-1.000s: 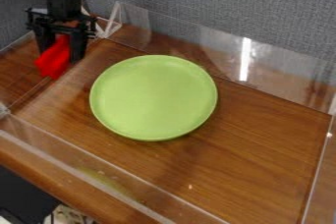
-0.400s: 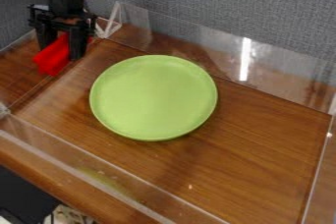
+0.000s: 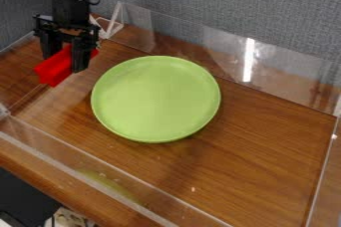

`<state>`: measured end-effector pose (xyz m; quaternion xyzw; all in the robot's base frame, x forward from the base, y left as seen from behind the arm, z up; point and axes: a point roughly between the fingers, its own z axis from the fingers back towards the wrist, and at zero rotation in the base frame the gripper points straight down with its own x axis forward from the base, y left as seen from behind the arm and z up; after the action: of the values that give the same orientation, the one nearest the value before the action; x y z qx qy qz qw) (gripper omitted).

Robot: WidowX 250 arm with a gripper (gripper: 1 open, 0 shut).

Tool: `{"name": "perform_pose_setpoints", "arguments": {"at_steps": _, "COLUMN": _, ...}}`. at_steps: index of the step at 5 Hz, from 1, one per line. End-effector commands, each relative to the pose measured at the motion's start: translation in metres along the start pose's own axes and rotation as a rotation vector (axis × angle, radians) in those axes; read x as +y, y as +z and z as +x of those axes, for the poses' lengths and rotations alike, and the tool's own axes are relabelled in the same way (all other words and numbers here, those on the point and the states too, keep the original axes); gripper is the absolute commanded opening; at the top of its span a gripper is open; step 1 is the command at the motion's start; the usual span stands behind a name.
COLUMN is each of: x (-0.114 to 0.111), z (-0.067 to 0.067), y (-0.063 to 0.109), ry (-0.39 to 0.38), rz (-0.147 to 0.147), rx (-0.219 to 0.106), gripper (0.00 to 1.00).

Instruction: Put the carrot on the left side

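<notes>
Carrying or placing stage: gripper point(image 3: 68, 56) appears closed on the red rectangular block point(image 3: 54, 67), near the far-left corner, left of the lime-green round plate point(image 3: 156, 99). Next, probably lower, confirm support, release. Block: plain, elongated, flat-faced, lying slantwise in view, upper part partly hidden.

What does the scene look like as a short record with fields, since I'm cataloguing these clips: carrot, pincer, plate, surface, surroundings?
carrot: red block, at the pincer, on the left of the picture
pincer: at the carrot, beneath the dark arm
plate: round, lime green, nothing on it, to the right of the carrot
surface: brown wooden table
surroundings: clear panels around the table, grey textured wall behind
carrot and plate: apart, with bare wood between them
</notes>
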<state>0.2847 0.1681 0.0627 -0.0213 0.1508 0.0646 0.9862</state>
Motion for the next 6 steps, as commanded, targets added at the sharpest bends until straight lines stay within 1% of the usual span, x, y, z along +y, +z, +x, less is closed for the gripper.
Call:
{"name": "perform_pose_setpoints", "arguments": {"at_steps": 1, "x": 0.004, "z": 0.01, "y": 0.011, "ry": -0.003, "rz": -0.001, "rx": -0.039, "gripper": 0.0}}
{"name": "perform_pose_setpoints", "arguments": {"at_steps": 2, "x": 0.004, "z": 0.013, "y": 0.013, "ry": 0.001, "rz": -0.013, "rx": -0.04, "gripper": 0.0}}
{"name": "perform_pose_setpoints", "arguments": {"at_steps": 4, "x": -0.012, "z": -0.009, "y": 0.03, "ry": -0.122, "rz": 0.007, "rx": -0.047, "gripper": 0.0}}
{"name": "perform_pose_setpoints", "arguments": {"at_steps": 5, "x": -0.003, "z": -0.013, "y": 0.027, "ry": -0.116, "rz": 0.0, "rx": -0.036, "gripper": 1.0}}
{"name": "perform_pose_setpoints", "arguments": {"at_steps": 6, "x": 0.009, "z": -0.011, "y": 0.023, "ry": -0.127, "rz": 0.009, "rx": -0.033, "gripper": 1.0}}
